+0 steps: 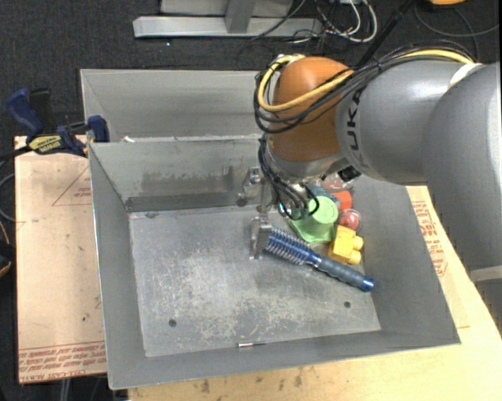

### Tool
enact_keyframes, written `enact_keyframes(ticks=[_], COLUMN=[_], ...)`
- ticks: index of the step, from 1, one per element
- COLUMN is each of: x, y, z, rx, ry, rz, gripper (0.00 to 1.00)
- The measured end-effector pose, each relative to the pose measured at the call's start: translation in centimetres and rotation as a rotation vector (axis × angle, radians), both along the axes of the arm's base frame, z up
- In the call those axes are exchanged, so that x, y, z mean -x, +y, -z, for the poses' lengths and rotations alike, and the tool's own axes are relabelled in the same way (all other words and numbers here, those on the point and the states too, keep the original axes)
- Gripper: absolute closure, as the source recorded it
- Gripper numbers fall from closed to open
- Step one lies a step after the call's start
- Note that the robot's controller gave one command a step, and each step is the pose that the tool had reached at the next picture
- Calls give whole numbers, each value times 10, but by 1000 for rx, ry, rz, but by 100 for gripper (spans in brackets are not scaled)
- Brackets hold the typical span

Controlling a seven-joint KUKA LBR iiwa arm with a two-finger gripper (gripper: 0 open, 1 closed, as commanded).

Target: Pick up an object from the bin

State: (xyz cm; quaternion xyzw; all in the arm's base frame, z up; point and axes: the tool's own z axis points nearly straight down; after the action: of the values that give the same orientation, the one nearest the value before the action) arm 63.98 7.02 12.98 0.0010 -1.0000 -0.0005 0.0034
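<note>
Where the pincer hangs just left of the blue brush, by its bristles, I cannot tell how open it is.

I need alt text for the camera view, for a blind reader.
The grey arm's gripper hangs low in the grey metal bin, beside the bristle end of a blue plastic brush. A green cup and a yellow block lie just behind the brush.
</note>
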Motion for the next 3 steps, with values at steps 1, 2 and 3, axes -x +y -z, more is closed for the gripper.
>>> enact_keyframes(ticks=[1,2,3], x=[25,42,40], y=[-62,-56,-56], z=[-14,58,53], rx=[2,0,-2], ry=[-7,-22,-28], rz=[177,101,102], gripper=[0,0,100])
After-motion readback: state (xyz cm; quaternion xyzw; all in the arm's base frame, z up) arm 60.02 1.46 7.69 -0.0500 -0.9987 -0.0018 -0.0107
